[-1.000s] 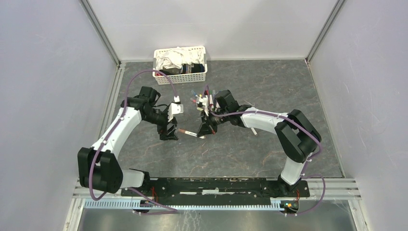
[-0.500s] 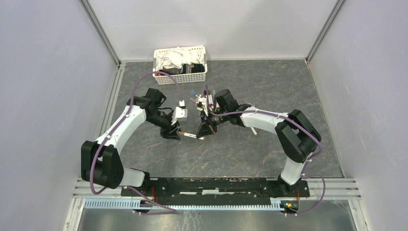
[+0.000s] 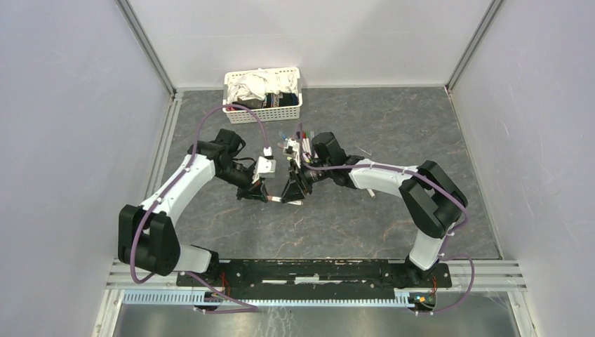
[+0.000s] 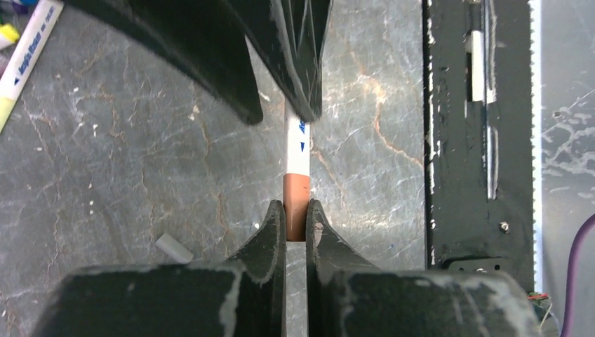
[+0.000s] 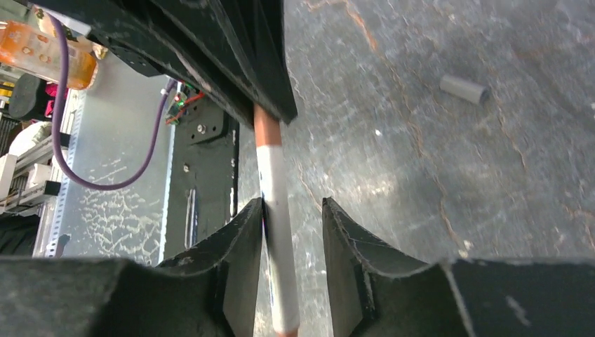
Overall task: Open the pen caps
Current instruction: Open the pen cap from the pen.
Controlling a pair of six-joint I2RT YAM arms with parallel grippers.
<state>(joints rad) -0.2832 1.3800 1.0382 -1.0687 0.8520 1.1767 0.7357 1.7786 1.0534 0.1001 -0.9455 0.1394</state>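
Note:
A white-barrelled pen point(image 3: 278, 199) hangs level between my two grippers, well above the floor. In the left wrist view its brown cap point(image 4: 295, 188) sits pinched between my left gripper's point(image 4: 295, 209) fingertips, with the white barrel point(image 4: 297, 151) running on into the right gripper's black fingers point(image 4: 281, 63). My right gripper point(image 5: 292, 207) stands open around the barrel point(image 5: 273, 179). The barrel rests against one finger, with a clear gap to the other. The cap point(image 5: 266, 130) shows at the far end, under the left gripper's fingers point(image 5: 231, 49). In the top view, the left gripper point(image 3: 260, 196) and right gripper point(image 3: 290, 194) face each other.
A cluster of other pens point(image 3: 295, 142) with coloured ends lies just behind the right gripper. A white slotted basket point(image 3: 261, 112) of cloths stands at the back. A small pale loose cylinder point(image 4: 172, 248) lies on the floor, also grey cylinder point(image 5: 463, 89). A yellow-ended pen point(image 4: 27, 49) lies nearby.
My left gripper moved right onto the pen's end and shut on the brown cap. My right gripper, shut on the barrel before, has opened around it.

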